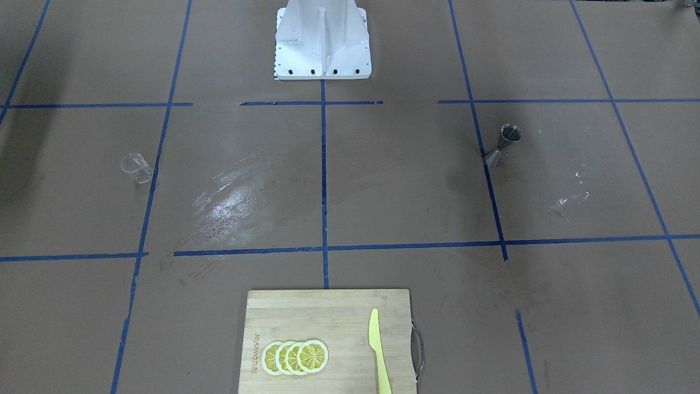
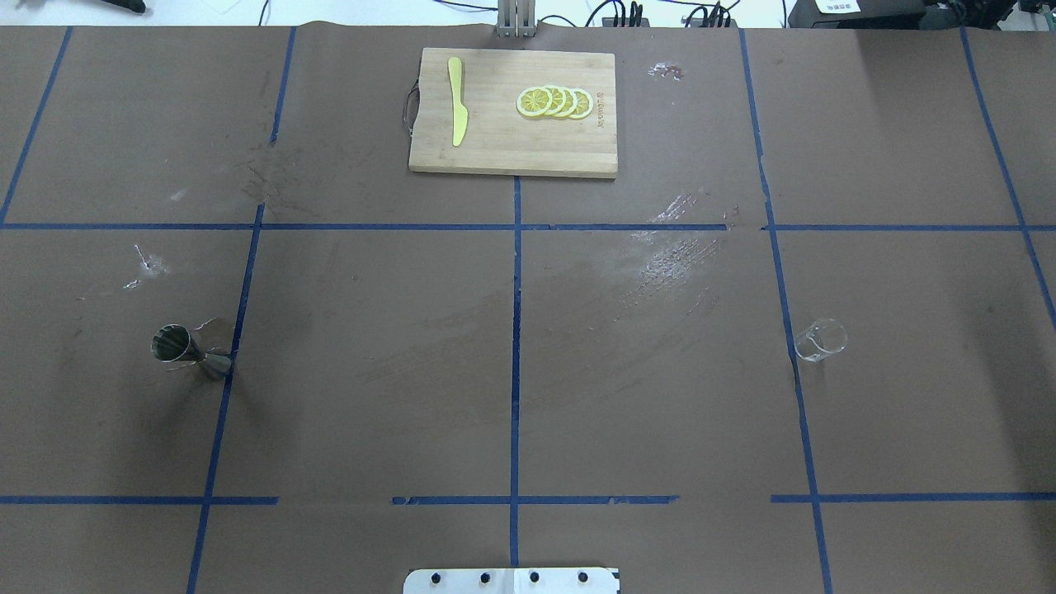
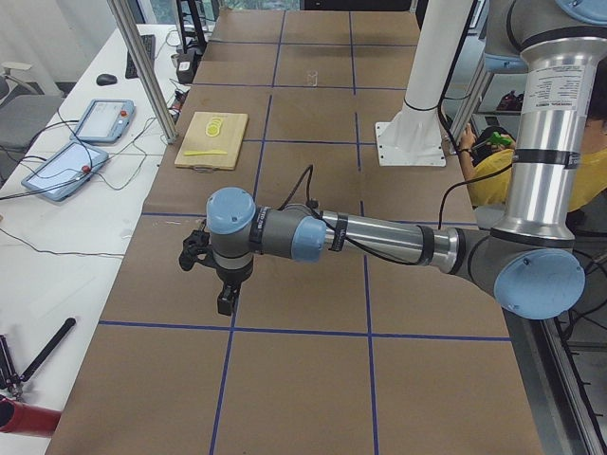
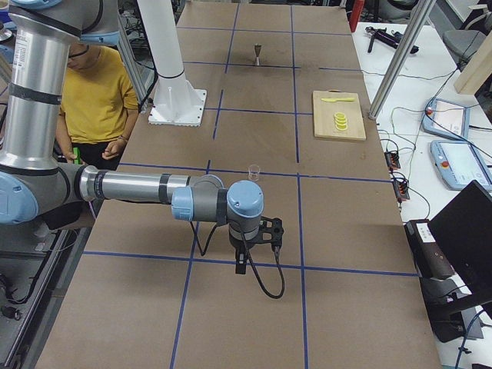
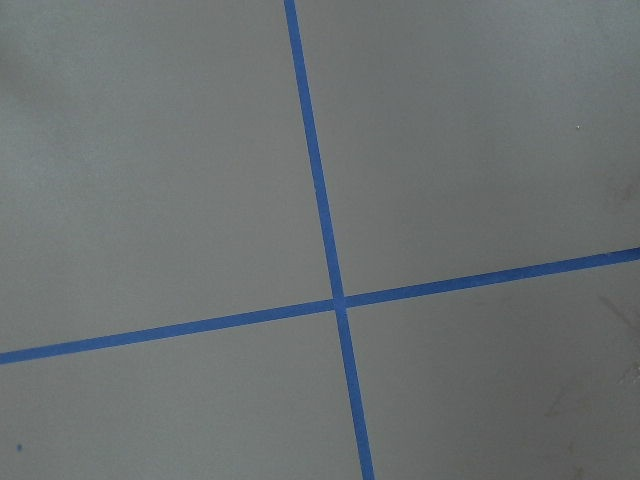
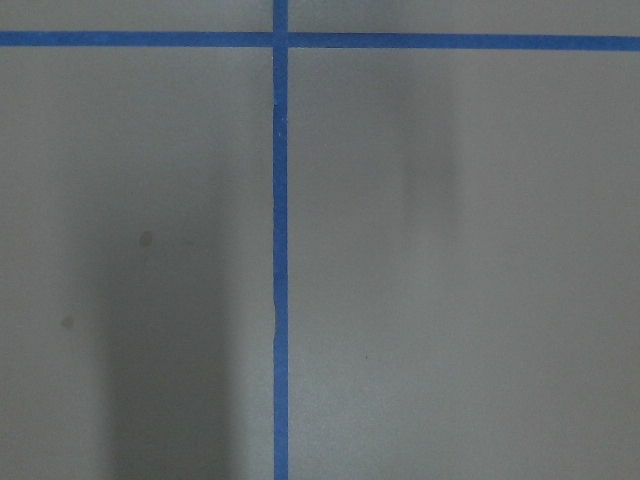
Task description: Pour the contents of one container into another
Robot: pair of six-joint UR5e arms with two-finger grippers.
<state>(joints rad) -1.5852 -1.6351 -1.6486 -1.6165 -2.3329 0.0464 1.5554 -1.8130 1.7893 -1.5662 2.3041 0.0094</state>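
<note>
The clear glass tumbler (image 2: 820,339) stands upright on the brown paper at the robot's right, beside a blue tape line; it also shows as the tumbler (image 1: 136,167) and the tumbler (image 4: 254,172). The steel hourglass jigger (image 2: 188,351) stands at the robot's left, seen too as the jigger (image 1: 504,145) and the jigger (image 4: 257,52). Both arms show only in the side views. My left gripper (image 3: 226,300) hangs over the table's left end, far from the jigger. My right gripper (image 4: 240,264) hangs near the right end, short of the tumbler. I cannot tell whether either is open or shut.
A wooden cutting board (image 2: 495,148) with lemon slices (image 2: 554,101) and a yellow knife (image 2: 457,111) lies at the far middle edge. The white robot base (image 1: 322,44) stands on the near side. A person in a yellow shirt (image 4: 96,92) sits behind the robot.
</note>
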